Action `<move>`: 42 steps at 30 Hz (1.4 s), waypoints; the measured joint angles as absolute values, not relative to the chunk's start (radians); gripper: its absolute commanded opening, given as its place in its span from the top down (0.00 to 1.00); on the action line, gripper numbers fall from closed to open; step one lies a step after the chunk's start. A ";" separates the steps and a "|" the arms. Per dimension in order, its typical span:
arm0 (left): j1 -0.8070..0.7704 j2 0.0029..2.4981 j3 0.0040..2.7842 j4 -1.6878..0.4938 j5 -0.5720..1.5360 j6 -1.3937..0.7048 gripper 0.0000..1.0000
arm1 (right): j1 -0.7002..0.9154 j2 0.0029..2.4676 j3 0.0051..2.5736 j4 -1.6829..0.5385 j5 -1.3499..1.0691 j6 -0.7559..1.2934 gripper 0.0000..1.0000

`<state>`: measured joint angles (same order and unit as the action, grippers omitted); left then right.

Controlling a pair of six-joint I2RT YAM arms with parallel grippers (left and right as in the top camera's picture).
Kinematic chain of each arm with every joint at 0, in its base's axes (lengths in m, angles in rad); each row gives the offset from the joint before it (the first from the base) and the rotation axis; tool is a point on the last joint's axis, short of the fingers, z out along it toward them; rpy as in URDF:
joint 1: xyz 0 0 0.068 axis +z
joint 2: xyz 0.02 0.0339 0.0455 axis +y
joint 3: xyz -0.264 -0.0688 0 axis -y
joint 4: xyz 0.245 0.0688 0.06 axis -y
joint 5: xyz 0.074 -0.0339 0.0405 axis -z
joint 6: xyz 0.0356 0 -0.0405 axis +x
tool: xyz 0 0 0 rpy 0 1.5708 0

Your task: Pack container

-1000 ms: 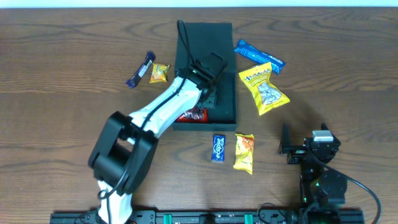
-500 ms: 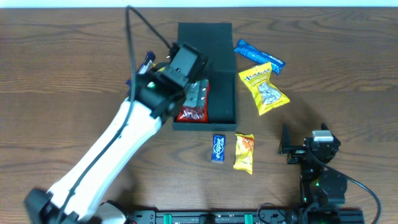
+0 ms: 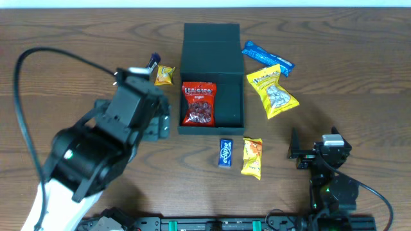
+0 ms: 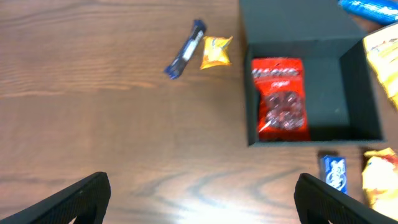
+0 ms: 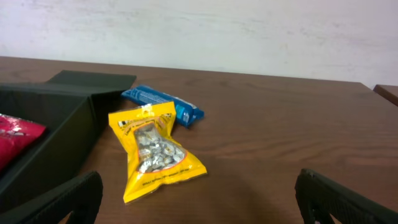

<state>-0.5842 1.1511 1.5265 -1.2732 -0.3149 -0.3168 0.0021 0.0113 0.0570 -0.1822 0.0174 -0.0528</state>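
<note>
- The left jaws stand wide apart and released, nothing between them; they hang above the bare brown surface [image 4: 93, 124].
- The box [image 4: 336, 87] lies ahead of the left jaws and to their right, open, its flap [image 3: 212, 35] folded back on the far side; it rests flat on the surface.
- A red packet [image 4: 283, 99] lies flat inside the box, in the half nearer to the left jaws; the other half is bare.
- Ahead of the left jaws, outside the box, lie a small yellow packet [image 4: 214, 53] and a dark blue bar [image 4: 185, 50], just beside each other.
- Near the right finger of the left jaws lie a small blue packet [image 4: 334, 171] and an orange packet [image 4: 379, 177], close to the near wall of the box.
- The right jaws are also wide apart and hold nothing; they are well above the surface, well apart from the box.
- Ahead of the right jaws lies a yellow bag [image 5: 155, 152]; behind it a blue bar [image 5: 163, 102]; the box is ahead and to their left.
</note>
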 measured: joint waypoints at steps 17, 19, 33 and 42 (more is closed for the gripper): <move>-0.584 0.736 1.446 -1.362 -0.337 -0.424 0.05 | 0.002 0.011 0.057 -0.176 -0.002 -0.053 0.01; -0.584 0.681 1.375 -1.333 -0.340 -0.430 0.05 | 0.002 0.011 0.057 -0.172 -0.032 -0.053 0.01; -0.584 0.676 0.877 -0.884 -0.340 -0.497 0.05 | 0.002 0.020 0.273 -0.433 -0.118 -0.021 0.01; -0.584 0.710 0.873 -0.899 -0.340 -0.498 0.05 | 0.002 0.250 0.676 -0.748 -0.042 0.107 0.01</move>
